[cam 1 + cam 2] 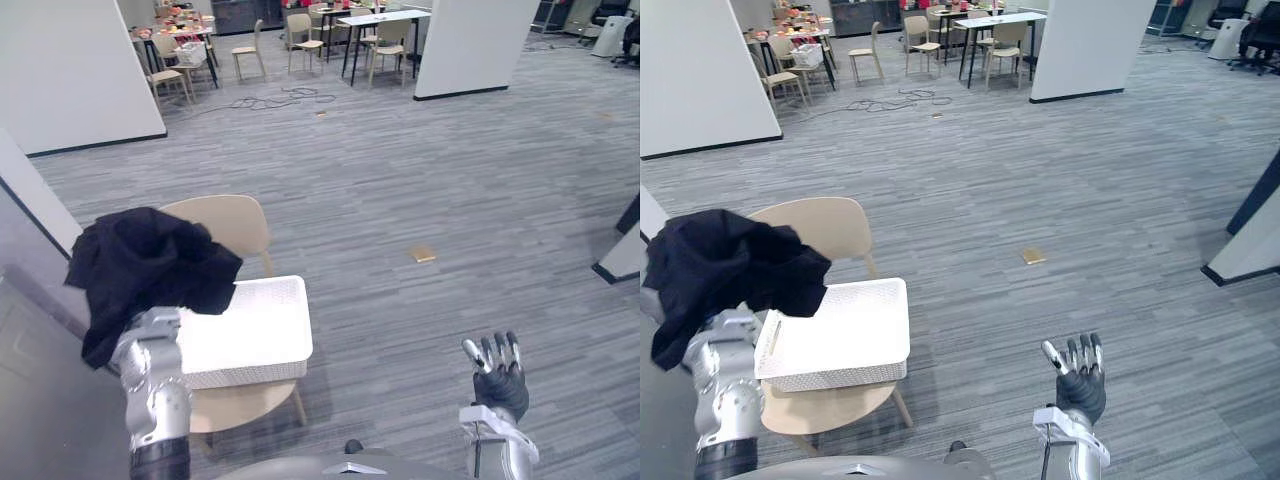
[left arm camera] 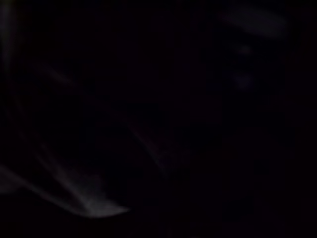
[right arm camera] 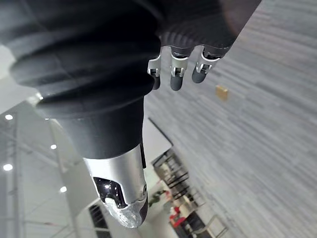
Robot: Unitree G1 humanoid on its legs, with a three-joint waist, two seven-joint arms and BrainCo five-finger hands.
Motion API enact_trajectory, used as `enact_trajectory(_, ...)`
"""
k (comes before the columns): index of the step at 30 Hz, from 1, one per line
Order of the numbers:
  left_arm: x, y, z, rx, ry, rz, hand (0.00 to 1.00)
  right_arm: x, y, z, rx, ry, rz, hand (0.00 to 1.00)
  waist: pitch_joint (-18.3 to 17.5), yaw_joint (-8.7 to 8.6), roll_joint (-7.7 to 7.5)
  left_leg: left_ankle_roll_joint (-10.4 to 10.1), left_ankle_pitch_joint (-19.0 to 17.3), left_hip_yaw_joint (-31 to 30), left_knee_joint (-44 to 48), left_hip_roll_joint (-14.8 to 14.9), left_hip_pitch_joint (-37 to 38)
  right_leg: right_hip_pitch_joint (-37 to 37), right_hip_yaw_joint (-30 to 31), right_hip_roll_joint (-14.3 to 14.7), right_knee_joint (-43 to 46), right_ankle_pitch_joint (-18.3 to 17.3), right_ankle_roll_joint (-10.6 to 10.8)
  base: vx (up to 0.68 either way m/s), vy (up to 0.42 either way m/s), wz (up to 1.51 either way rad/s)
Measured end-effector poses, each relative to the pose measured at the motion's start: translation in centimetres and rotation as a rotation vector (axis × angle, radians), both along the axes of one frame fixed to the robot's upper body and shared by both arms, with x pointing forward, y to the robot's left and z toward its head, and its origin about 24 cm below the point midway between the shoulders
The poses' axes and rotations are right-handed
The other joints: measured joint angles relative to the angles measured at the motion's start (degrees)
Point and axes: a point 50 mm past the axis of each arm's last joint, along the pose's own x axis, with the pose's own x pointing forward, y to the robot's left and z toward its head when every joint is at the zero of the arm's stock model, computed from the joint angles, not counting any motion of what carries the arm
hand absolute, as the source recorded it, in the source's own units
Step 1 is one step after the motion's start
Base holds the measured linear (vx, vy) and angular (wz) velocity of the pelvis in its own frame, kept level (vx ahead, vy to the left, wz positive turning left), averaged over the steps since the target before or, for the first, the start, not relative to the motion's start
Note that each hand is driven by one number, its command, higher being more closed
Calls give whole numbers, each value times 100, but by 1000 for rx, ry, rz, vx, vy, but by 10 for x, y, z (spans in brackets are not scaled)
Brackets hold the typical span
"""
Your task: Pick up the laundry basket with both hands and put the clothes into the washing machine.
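— Black cloth [image 1: 140,265] at the left: what carries it?
— The left arm [image 1: 152,385], held up beneath it. The cloth drapes right over the left hand, so I cannot tell what sort of hold it has.
— And the basket [image 1: 255,335]?
— White, just right of that arm, sitting on the seat of a beige chair [image 1: 225,222]. The cloth hangs over the basket's left end. Whether the two touch, I cannot tell.
— Anything lying further right?
— Grey carpet [image 1: 400,180], with one small tan scrap [image 1: 423,255] on it, well apart from the chair.
— The right hand [image 1: 499,378]?
— Low at the right, over the carpet, its fingers [image 3: 177,79] straight and a little spread, holding nothing. It is well apart from the basket.
— And behind all that?
— A white wall [image 1: 70,70] far left and a white pillar [image 1: 475,45] further right. Between them are tabletops [image 1: 385,18] with far chairs [image 1: 300,35] around them, and a cable [image 1: 270,98] on the carpet in front.
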Motion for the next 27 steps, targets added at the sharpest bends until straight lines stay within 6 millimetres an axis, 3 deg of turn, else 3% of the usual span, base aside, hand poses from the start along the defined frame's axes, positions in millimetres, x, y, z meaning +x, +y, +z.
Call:
enact_trajectory(4,-31,15,-16,21,85,62,100,-25,-7,-31,53,145,-77,0,46,108,9,14,-24,-288,43,24,-9,159,-291,-84,95,-150,12,33,17,36)
enact_trajectory(8,-59,29,-32,25,178,125,100,-47,-8,-58,120,279,-126,0,68,344,32,19,-165,-441,273,70,-107,200,-451,-143,168,-278,9,25,0,22)
enact_trajectory(13,-86,39,-75,-74,361,200,100,-67,-7,-86,200,408,-182,0,116,449,-14,40,-196,-685,355,72,-215,288,-671,-221,169,-343,27,31,-1,25)
enact_trajectory(18,-109,26,-129,-224,592,175,100,-84,3,-114,300,541,-219,0,137,559,-86,55,-209,-867,361,57,-275,366,-905,-303,197,-399,64,43,8,21)
enact_trajectory(20,-129,11,-167,-344,757,151,100,-90,13,-130,361,623,-216,0,144,607,-153,84,-242,-899,362,11,-281,362,-946,-367,298,-439,68,71,27,13)
enact_trajectory(23,-137,-3,-189,-426,860,116,100,-92,20,-137,398,665,-210,0,178,621,-208,124,-263,-947,349,-57,-280,356,-979,-440,338,-540,45,39,27,9)
enact_trajectory(27,-138,-13,-200,-475,905,92,100,-93,25,-142,420,697,-214,0,182,618,-338,160,-299,-940,338,-108,-278,336,-961,-488,360,-587,76,41,21,1)
